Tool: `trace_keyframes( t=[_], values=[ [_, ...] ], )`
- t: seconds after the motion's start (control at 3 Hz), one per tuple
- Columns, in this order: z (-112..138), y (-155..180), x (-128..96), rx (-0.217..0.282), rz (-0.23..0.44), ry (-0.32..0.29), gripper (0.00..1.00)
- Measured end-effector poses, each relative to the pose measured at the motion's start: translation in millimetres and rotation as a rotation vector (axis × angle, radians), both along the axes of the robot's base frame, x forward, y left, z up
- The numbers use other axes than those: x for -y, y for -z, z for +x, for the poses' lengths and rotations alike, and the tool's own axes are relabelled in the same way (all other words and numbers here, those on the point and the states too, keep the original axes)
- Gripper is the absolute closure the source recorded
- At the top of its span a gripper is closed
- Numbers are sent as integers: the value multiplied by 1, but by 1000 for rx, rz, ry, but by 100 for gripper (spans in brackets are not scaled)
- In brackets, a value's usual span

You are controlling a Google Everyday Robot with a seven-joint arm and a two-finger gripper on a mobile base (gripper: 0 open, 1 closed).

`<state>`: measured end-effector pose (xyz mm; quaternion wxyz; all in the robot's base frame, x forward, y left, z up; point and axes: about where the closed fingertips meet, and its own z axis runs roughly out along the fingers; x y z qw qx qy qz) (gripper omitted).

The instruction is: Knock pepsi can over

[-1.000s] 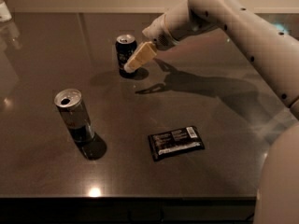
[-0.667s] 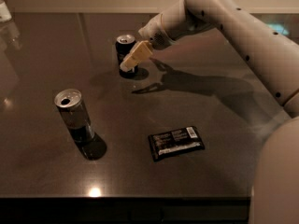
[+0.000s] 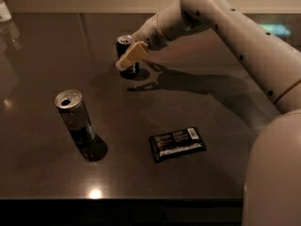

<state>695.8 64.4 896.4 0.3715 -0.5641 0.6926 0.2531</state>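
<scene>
The pepsi can (image 3: 125,48), short and dark blue with a silver top, stands upright at the back middle of the dark table (image 3: 197,102). My gripper (image 3: 130,56) reaches in from the upper right, and its pale fingers (image 3: 133,54) lie across the front of the can, touching or nearly touching it. The lower part of the can is partly hidden behind the fingers.
A taller slim silver can (image 3: 74,117) stands upright at the front left. A dark snack bar wrapper (image 3: 177,143) lies flat at the front middle. My white arm (image 3: 235,36) spans the upper right. A pale object (image 3: 3,11) sits at the far left back corner.
My gripper has moved slightly left, further across the front of the pepsi can. The can still stands upright in the same place.
</scene>
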Motion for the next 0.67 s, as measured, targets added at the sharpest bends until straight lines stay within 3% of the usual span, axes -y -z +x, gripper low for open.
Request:
trace_keyframes(
  t=[0.33,0.67],
  values=[
    [-3,-1,0,-5,12,-11,47],
    [-8,-6,1,-4,18,-18,70]
  ],
)
